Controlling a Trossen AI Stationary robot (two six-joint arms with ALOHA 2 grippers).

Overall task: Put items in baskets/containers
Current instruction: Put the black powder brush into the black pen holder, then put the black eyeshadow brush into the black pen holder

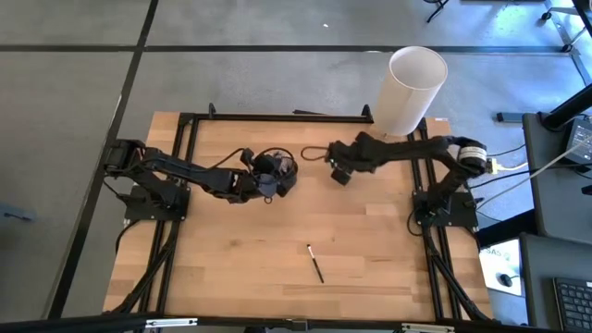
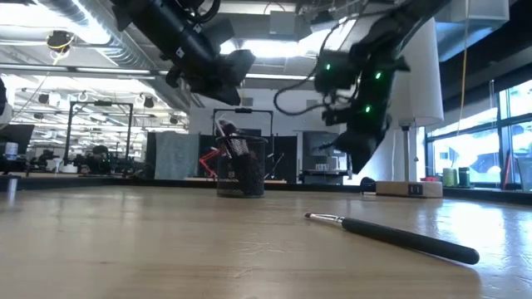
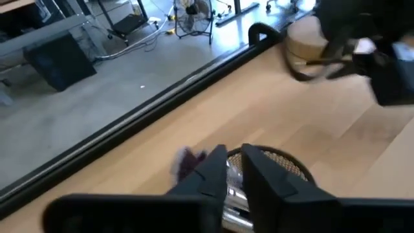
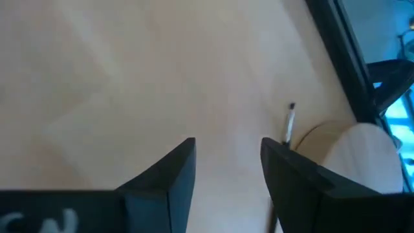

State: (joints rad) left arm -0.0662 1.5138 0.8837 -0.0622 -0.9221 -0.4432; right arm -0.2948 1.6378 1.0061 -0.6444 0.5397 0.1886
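Left gripper hovers directly over the black mesh cup, fingers parted only a sliver, nothing visibly between them; brushes in the cup stand just beneath its tips. Right gripper hangs above bare table beside the cup, jaws partly open and empty. Two loose brushes lie flat on the wood, one well apart from both grippers.

two brushes loose on the table, one black mesh cup of brushes, one tall white cylinder, two robot arms
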